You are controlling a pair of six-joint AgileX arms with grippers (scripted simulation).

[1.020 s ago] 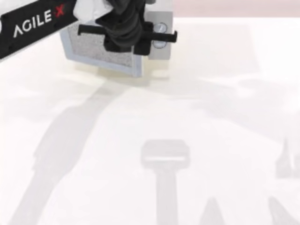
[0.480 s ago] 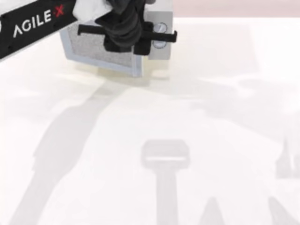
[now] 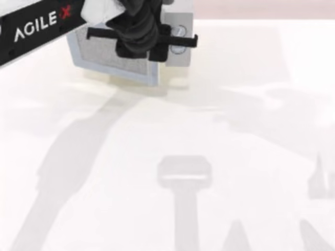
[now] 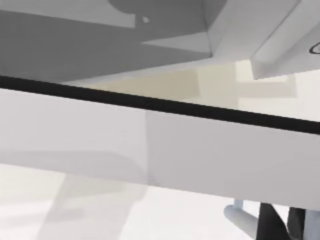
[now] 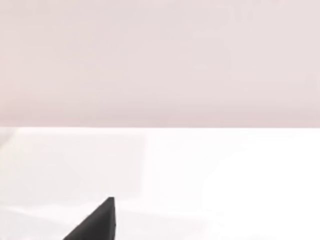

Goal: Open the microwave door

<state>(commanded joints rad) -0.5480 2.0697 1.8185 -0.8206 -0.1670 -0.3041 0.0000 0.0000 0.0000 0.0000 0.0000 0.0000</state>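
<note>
The microwave [image 3: 181, 61] stands at the table's far left, its two knobs [image 3: 178, 31] stacked on the control strip. Its door [image 3: 99, 52], grey with a speckled mesh window, is swung partly out, its free edge [image 3: 154, 78] away from the body. My left gripper [image 3: 158, 54] hangs over that free edge. In the left wrist view the door's edge [image 4: 200, 150] fills the middle, with the pale interior [image 4: 165, 87] beyond it. There the left gripper [image 4: 285, 224] is shut on the bar handle [image 4: 242, 217]. My right gripper [image 5: 100, 222] is outside the top view.
The white table [image 3: 235, 130] carries only arm shadows in front of the microwave. A pale pink wall [image 5: 160, 60] rises behind the table's far edge.
</note>
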